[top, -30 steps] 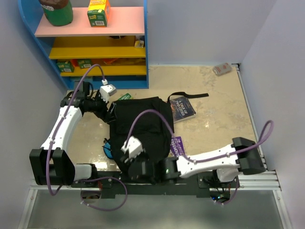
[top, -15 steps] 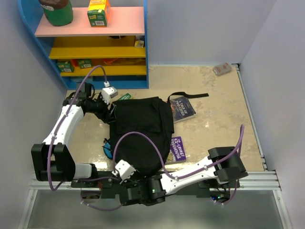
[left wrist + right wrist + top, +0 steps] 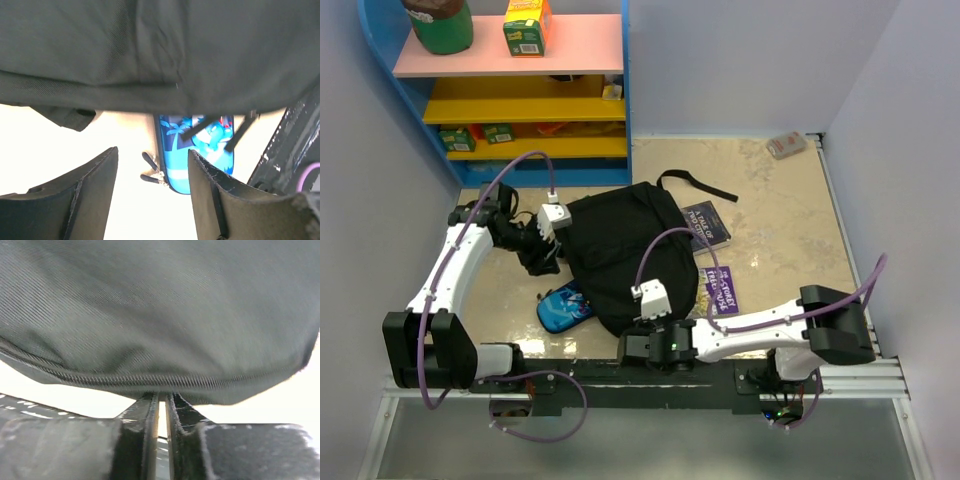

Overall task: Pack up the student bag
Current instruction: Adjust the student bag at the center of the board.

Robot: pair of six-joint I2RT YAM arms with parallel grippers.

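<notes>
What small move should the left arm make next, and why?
Probably ease the left tool forward and close it on the edge of the student bag. Its jaws stand open and empty; the bag's fabric and the blue pencil case lie just beyond them.

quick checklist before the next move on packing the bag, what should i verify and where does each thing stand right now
1. left gripper free: ok, jaws apart, nothing between them.
2. right gripper hold on the student bag: cannot tell, jaws nearly closed at its seam.
3. bag opening reachable: cannot tell, no zip opening shows in any view.
4. pencil case packed: not ok, it lies outside by the bag's near-left edge.
5. books packed: not ok, the dark book and the purple book lie outside, right of the bag.
</notes>
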